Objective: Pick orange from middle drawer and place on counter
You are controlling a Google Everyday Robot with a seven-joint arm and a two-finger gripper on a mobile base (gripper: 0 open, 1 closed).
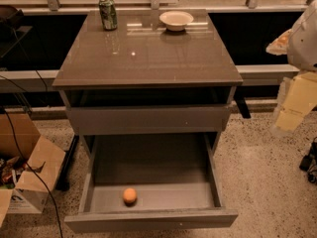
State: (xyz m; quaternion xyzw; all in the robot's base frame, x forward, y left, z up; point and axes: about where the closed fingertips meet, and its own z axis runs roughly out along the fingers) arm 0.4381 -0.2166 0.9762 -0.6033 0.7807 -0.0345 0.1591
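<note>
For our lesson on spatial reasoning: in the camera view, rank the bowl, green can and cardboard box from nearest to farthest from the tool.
The tool hangs at the right edge.
1. Bowl, back right of counter.
2. Green can, back left.
3. Cardboard box, floor, far left.

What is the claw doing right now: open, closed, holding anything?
The claw: open. It hangs at the far right of the view, well away from the orange, which lies in the open middle drawer.
</note>
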